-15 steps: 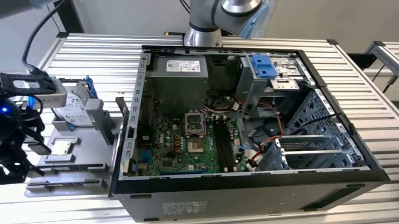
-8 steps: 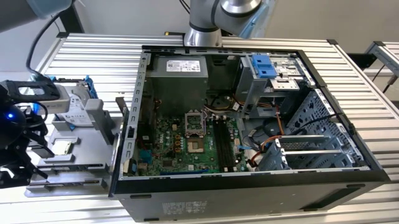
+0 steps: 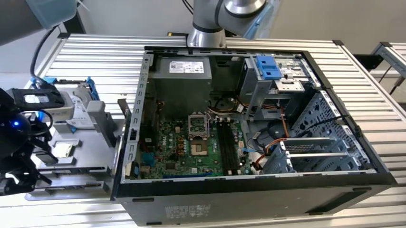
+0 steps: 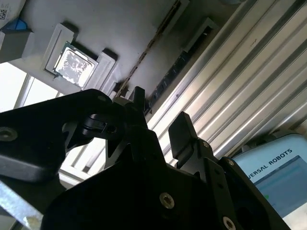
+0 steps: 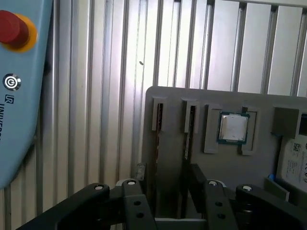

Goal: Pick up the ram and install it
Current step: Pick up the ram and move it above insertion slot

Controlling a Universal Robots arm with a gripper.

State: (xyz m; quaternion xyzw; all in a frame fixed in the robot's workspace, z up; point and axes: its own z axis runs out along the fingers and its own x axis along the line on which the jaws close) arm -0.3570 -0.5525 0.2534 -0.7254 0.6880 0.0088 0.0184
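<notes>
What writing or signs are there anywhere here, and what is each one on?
Teach pendant: brand lettering, cut off at the frame edge; not quoted here.
Pendant's round power symbol: a sign, no words.
Power supply label: too small to read.
Hard drive label: too small to read.

An open computer case (image 3: 254, 202) lies on a ribbed aluminium counter (image 3: 95, 61). Inside it, a green motherboard (image 3: 184, 152) is seen with long black memory slots (image 3: 228, 147), a grey power supply (image 3: 184, 71) above it, and a light-blue drive bracket (image 3: 269, 68) towards the exterior view's right. Just beside the case, on the exterior view's left, a grey parts tray (image 5: 172, 100) is set on the counter. A processor (image 5: 233, 128) is seated in one recess of the tray, and a labelled hard drive (image 5: 295, 160) is held near it.
</notes>
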